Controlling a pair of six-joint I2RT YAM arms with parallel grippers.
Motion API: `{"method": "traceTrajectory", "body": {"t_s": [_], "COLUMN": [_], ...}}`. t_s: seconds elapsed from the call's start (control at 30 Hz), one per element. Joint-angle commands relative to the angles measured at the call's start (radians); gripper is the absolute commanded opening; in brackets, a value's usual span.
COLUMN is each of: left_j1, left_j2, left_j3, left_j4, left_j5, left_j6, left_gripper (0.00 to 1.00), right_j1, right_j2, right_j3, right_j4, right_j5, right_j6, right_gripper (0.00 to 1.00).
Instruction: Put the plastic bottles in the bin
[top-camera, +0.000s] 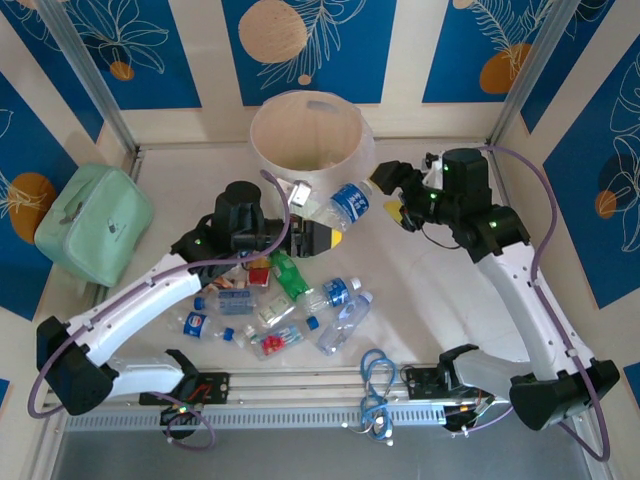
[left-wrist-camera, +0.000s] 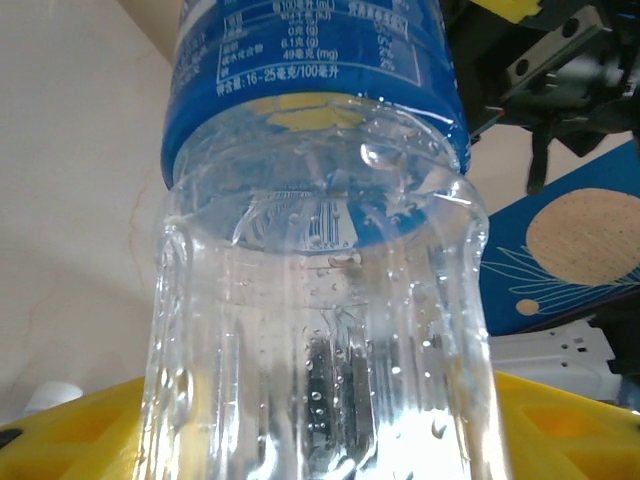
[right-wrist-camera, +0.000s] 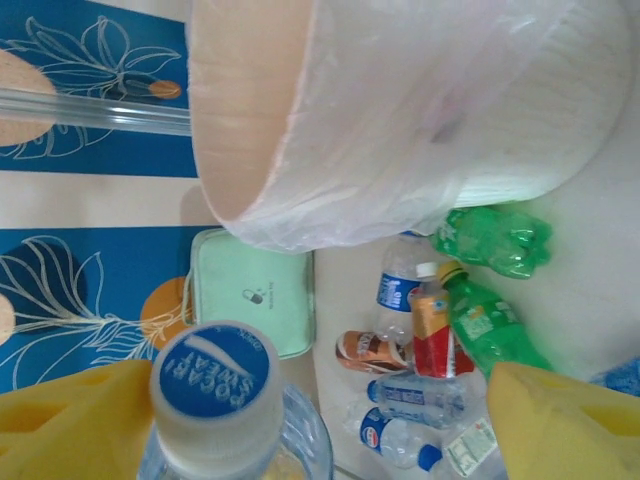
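A clear plastic bottle (top-camera: 346, 206) with a blue label hangs in the air just in front of the cream-white bin (top-camera: 310, 135). My left gripper (top-camera: 322, 232) is shut on its lower body; in the left wrist view the bottle (left-wrist-camera: 320, 250) stands between the yellow fingers (left-wrist-camera: 70, 430). My right gripper (top-camera: 386, 196) is open at the cap end. Its yellow fingers (right-wrist-camera: 70, 420) stand wide on both sides of the blue-and-white cap (right-wrist-camera: 212, 385), apart from it. Several more bottles (top-camera: 290, 300) lie in a pile on the table, among them a green one (right-wrist-camera: 485, 320).
A mint-green bag (top-camera: 92, 222) leans at the left wall. A blue cable coil (top-camera: 377, 375) lies at the near edge between the arm bases. The bin's clear liner (right-wrist-camera: 400, 120) hangs over its rim. A brown can (right-wrist-camera: 368, 352) lies among the bottles.
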Motion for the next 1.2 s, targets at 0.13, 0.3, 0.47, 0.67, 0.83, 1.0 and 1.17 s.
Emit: {"method": "traceTrajectory", "body": {"t_s": [0.13, 0.3, 0.47, 0.67, 0.83, 1.0, 1.17], "left_j1": [0.045, 0.083, 0.117, 0.163, 0.180, 0.187, 0.191], "left_j2": [-0.029, 0.051, 0.188, 0.322, 0.429, 0.520, 0.599], "left_j3": [0.196, 0.347, 0.559, 0.706, 0.817, 0.888, 0.952], "left_j4": [-0.132, -0.204, -0.368, -0.332, -0.354, -0.397, -0.441], "left_j5": [-0.249, -0.365, -0.539, -0.508, -0.512, -0.536, -0.525], "left_j6": [0.091, 0.108, 0.111, 0.119, 0.126, 0.140, 0.147], "left_gripper": [0.62, 0.61, 0.60, 0.60, 0.60, 0.59, 0.58], "right_j1": [-0.076, -0.081, -0.079, -0.061, -0.030, 0.003, 0.008], "right_j2": [-0.107, -0.159, -0.175, -0.178, -0.183, -0.192, -0.199], "right_j3": [-0.088, -0.148, -0.167, -0.185, -0.202, -0.223, -0.236], "right_j4": [-0.172, -0.200, -0.210, -0.206, -0.208, -0.223, -0.221], "right_j5": [0.026, 0.023, 0.016, 0.015, 0.025, 0.048, 0.048], "right_j6": [-0.067, -0.069, -0.072, -0.071, -0.065, -0.062, -0.057], "right_gripper": [0.86, 0.86, 0.85, 0.85, 0.85, 0.85, 0.85]}}
